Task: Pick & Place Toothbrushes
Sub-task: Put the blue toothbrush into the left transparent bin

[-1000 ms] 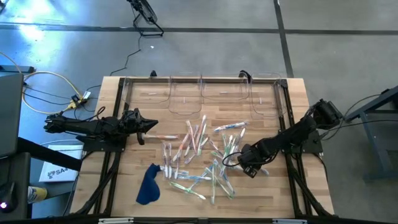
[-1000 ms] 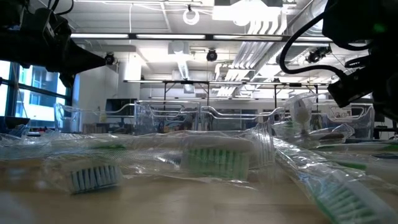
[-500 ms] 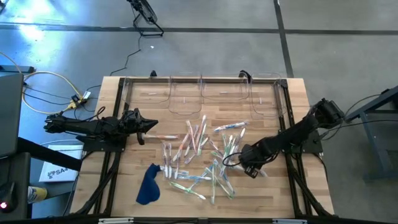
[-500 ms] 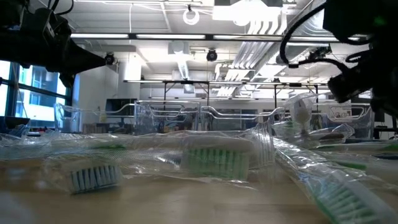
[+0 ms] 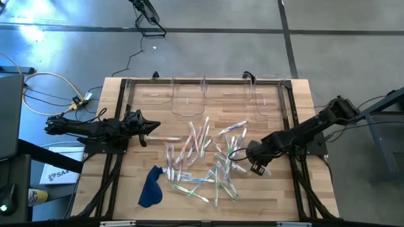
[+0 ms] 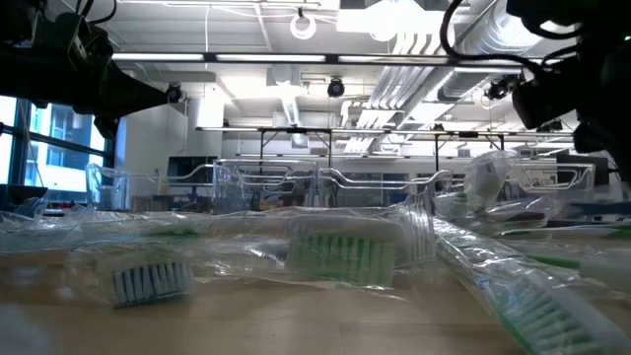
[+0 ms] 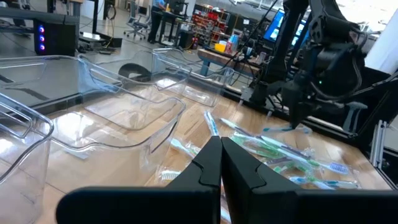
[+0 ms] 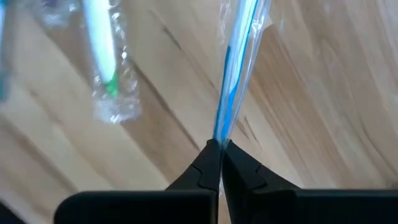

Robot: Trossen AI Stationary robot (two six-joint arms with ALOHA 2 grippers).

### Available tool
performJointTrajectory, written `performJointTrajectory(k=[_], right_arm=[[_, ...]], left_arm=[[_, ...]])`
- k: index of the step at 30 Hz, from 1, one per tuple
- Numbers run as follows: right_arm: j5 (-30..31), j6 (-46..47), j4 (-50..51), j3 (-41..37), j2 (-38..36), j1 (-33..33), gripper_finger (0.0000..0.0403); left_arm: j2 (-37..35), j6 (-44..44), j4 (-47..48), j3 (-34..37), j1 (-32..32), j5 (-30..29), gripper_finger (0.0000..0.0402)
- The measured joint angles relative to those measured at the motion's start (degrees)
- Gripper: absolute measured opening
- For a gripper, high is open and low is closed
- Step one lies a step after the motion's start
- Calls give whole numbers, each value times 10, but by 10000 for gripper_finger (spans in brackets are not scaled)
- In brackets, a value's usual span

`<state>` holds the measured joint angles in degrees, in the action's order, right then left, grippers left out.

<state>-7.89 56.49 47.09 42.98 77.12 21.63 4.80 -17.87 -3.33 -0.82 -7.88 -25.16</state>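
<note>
Several wrapped toothbrushes (image 5: 202,157) lie scattered flat on the middle of the wooden table. My right gripper (image 5: 255,166) hangs over the pile's right edge, pointing steeply down. It is shut on a blue-handled toothbrush (image 8: 239,56) in a clear wrapper. A green-and-white toothbrush (image 8: 102,53) lies on the wood beside it. My left gripper (image 5: 156,128) waits shut at the left, held level above the table, with nothing between its fingers (image 7: 211,163). My right gripper pinches one end of the blue toothbrush's wrapper (image 8: 222,127) between its two fingertips, coming from above and pointing steeply down. The toothbrush runs on below the fingers toward the table. Whether its lower end rests on the wood I cannot tell.
Clear plastic bins (image 5: 189,101) stand in a row along the far edge. A dark blue cloth (image 5: 150,186) lies near the front left of the pile. Bare wood shows at the table's right side (image 5: 297,183).
My right gripper has risen from the pile's right edge and shifted slightly toward the table's right edge, its arm drawing back. My left arm has kept still.
</note>
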Motion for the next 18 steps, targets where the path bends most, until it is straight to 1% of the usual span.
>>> performJointTrajectory(k=[5,10,13,15,18], right_arm=[[-20,-13,24,0,-49,0,2],[-26,-12,52,0,-103,0,3],[-13,-4,50,0,-137,0,3],[7,1,43,1,-159,0,3],[33,2,30,1,-179,0,3]], left_arm=[[0,-4,0,0,0,0,0],[0,-4,-1,0,0,1,0],[0,-4,-5,0,0,8,0],[0,2,-5,0,0,15,0],[0,42,-31,0,0,19,0]])
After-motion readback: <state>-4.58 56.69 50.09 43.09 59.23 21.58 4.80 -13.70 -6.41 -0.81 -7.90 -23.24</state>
